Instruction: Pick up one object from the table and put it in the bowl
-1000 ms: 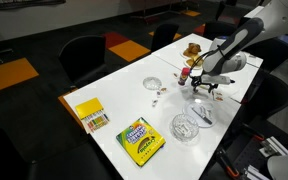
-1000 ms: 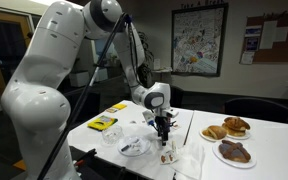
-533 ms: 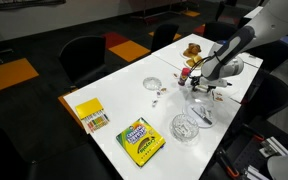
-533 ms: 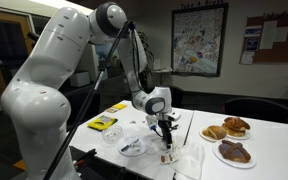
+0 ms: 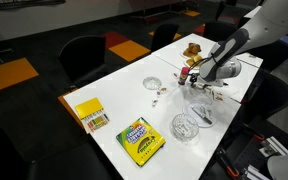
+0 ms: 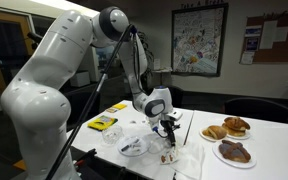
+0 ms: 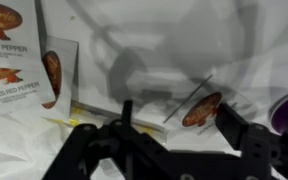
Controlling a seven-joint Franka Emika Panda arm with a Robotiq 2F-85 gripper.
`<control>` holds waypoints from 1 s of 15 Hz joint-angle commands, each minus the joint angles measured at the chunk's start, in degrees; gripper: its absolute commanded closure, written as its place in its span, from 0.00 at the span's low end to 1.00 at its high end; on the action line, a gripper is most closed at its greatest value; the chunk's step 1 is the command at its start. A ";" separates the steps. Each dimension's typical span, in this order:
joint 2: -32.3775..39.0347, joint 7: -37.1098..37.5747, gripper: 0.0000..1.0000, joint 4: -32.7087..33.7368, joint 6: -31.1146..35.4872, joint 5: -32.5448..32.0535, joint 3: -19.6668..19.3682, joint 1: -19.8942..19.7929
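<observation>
— What is that black two-fingered gripper up to?

— It hangs low over the long white table, jaws spread wide and pinching nothing. In the wrist view a small white sachet with a reddish-brown oval logo lies on crumpled white paper, just inside the finger at three o'clock, and it is not squeezed.

— Can you read any writing from here?

— At ten o'clock in that same view there are flat white sachets printed "RED PEPPER" in black capitals. The word before it is cut off, and the script logo above reads "Maria".

— And where's the bowl?

— The wide clear glass bowl stands on the table at about seven o'clock from the gripper in an exterior view, apart from it. A yellow-green crayon box lies just beside the bowl at eight o'clock. Its lettering is too small for me to make out.
</observation>
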 commanded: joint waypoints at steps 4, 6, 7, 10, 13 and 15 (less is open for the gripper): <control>1.15 -1.05 0.65 0.17 1.25 4.14 2.51 -2.90; 0.87 -1.19 0.80 -0.33 1.40 4.88 3.03 -3.79; 0.89 -1.25 0.88 -0.46 1.56 5.17 3.32 -4.24; 0.98 -1.36 1.00 -0.41 2.39 6.07 4.55 -5.16; 0.92 -1.52 0.99 -0.48 3.08 6.57 5.33 -5.78; -0.68 -1.91 1.00 -1.40 2.64 6.27 5.71 -5.57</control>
